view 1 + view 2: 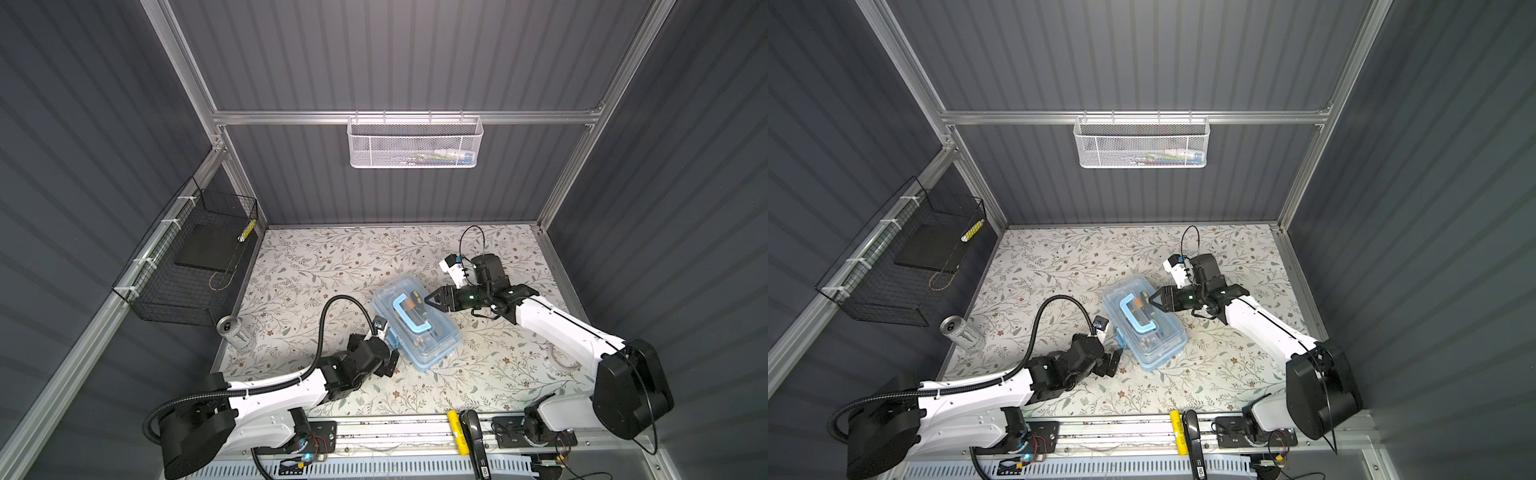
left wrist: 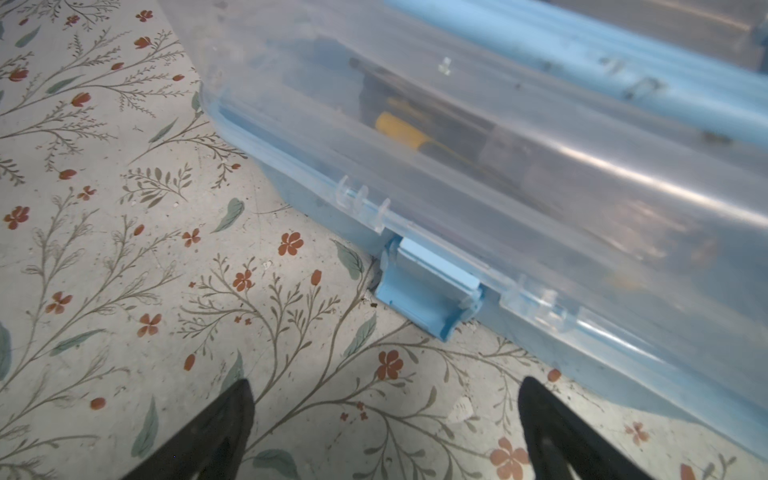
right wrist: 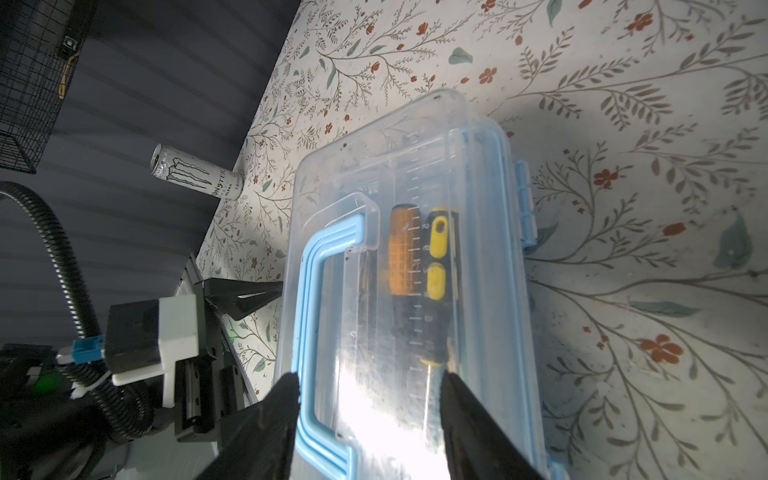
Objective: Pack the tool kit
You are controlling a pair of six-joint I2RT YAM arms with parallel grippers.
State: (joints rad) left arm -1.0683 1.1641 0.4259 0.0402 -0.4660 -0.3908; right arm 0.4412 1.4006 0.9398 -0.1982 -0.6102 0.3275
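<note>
Resting on the floral table (image 1: 332,257), the tool kit (image 1: 417,328) is positioned centrally with its lid (image 3: 415,166) down. The right gripper (image 3: 370,382) is held half open over the lid, nothing gripped. The left gripper (image 2: 384,386) is spread fully, empty, near the blue latch (image 2: 428,291).

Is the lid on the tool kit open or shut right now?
Shut: the tool kit has its clear lid flat on the light blue base, rim meeting rim. Whether the latch is clipped over it, cannot tell.
</note>
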